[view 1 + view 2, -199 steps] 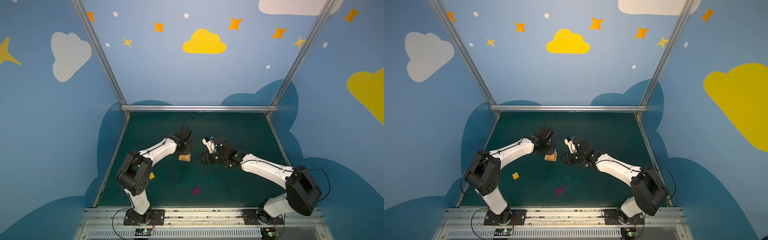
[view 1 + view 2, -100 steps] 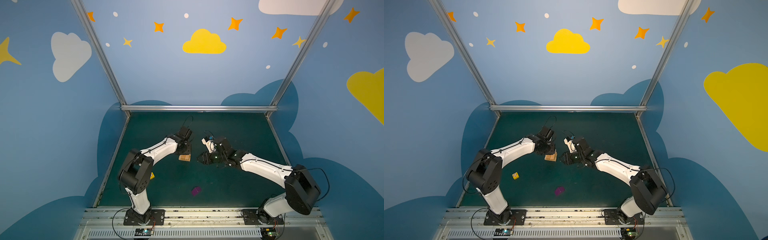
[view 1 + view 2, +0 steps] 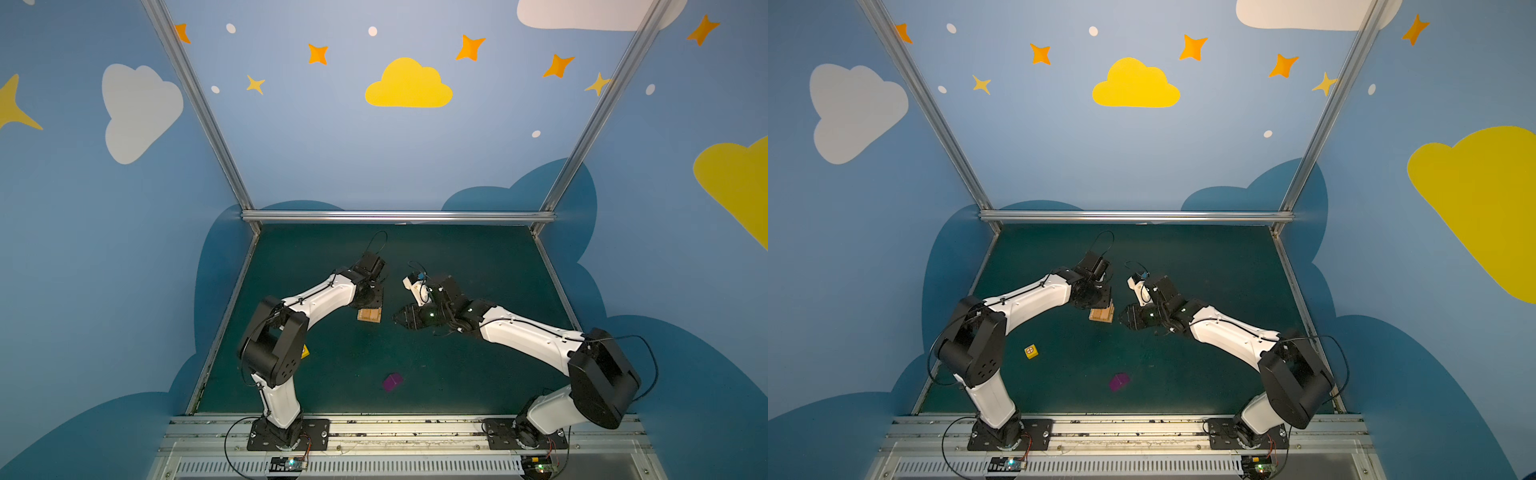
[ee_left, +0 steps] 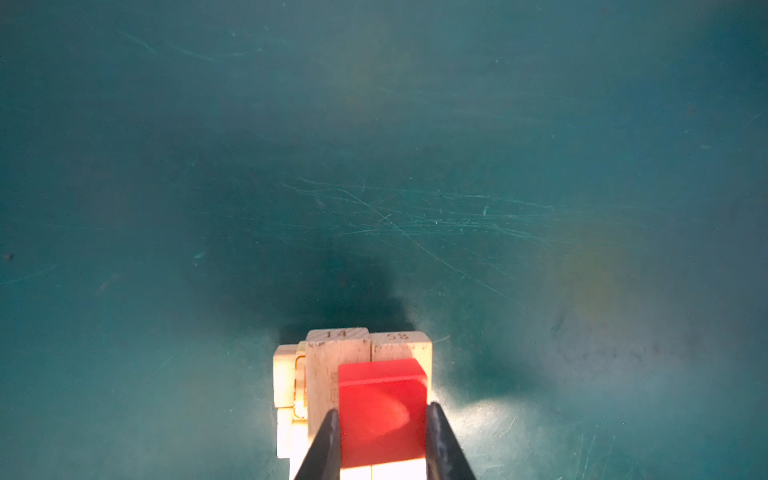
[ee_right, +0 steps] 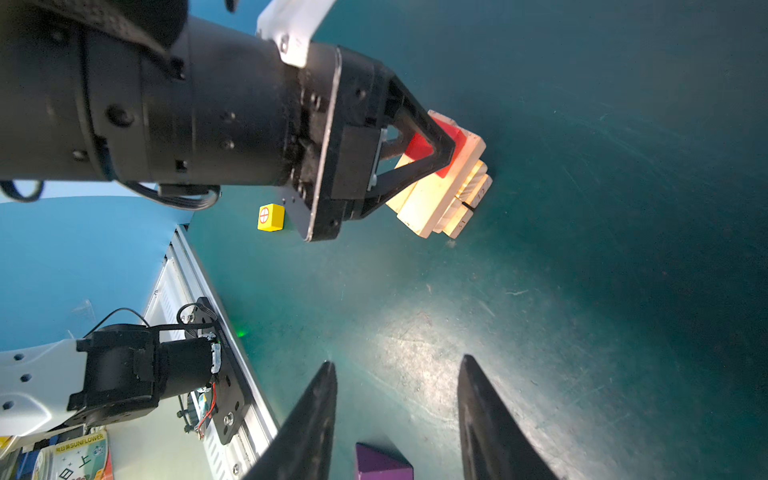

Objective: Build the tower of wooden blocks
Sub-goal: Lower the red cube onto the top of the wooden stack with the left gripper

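Tower [image 3: 1101, 315] stands mid-scene, just left of centre. Left gripper [image 4: 382, 409] is clamped on the red cube [image 4: 382, 390] over the top planks [image 4: 337, 353]; whether the cube already rests on them I cannot tell. Seat it flat and centred, part the fingers only slightly, then lift straight up. Right gripper [image 5: 397, 360], fingers apart and empty, hovers to the right.

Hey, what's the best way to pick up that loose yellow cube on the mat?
Likely best: pinch the yellow cube across two opposite side faces, coming straight down from above. It sits flat on the mat, apart from everything else.
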Available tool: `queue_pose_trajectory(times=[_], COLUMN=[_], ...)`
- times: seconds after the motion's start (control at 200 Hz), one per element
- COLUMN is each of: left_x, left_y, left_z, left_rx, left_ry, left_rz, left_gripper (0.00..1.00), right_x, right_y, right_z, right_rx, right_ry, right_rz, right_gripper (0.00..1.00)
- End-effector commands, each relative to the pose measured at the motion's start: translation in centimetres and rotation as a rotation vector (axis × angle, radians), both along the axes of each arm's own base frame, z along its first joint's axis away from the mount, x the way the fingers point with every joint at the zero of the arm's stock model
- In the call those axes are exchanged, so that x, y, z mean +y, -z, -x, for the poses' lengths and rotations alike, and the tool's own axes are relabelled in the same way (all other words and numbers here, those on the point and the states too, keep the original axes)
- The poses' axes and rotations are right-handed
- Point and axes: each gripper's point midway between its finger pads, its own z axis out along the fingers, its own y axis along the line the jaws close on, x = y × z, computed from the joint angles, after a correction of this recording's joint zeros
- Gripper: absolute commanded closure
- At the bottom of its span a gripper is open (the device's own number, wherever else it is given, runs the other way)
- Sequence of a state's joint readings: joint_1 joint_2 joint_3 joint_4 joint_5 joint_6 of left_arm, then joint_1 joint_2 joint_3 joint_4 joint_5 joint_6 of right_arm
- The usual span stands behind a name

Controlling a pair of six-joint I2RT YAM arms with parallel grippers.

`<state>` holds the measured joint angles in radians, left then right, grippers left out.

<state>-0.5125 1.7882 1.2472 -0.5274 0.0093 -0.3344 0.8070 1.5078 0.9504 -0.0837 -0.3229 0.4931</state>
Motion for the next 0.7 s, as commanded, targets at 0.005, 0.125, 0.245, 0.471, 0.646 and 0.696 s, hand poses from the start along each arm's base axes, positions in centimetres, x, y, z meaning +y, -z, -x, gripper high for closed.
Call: queue_pose_trajectory(times=[0.005, 0.125, 0.245, 0.471, 0.646, 0.696], left_x=[0.5, 0.4, 0.5, 0.6, 0.7, 0.7], left_y=[0.4, 0.1, -0.2, -0.6, -0.7, -0.8], left_z=[-0.1, -0.1, -0.1, 0.1, 0.2, 0.2], left_rx=[0.012, 0.008, 0.004, -0.001, -0.003, -0.005], left_ry=[-0.002, 0.001, 0.003, 0.004, 0.007, 0.009], left_rz=[-0.029, -0.028, -0.027, -0.024, -0.03, -0.029], left_gripper=[0.83, 0.82, 0.82, 0.82, 0.82, 0.82], right_x=[0.6, 0.7, 0.8, 1.1, 1.3, 1.3], right_y=[-0.6, -0.6, -0.5, -0.4, -0.4, -0.4], right_z=[-0.2, -0.3, -0.2, -0.1, -0.1, -0.1], right_rx=[-0.007, -0.01, -0.008, -0.005, -0.004, -0.005], right_ry=[-0.015, -0.014, -0.017, -0.023, -0.027, -0.028], right_rz=[0.002, 0.003, 0.005, 0.007, 0.008, 0.007], right_gripper=[0.56, 0.56, 0.56, 0.56, 0.56, 0.56])
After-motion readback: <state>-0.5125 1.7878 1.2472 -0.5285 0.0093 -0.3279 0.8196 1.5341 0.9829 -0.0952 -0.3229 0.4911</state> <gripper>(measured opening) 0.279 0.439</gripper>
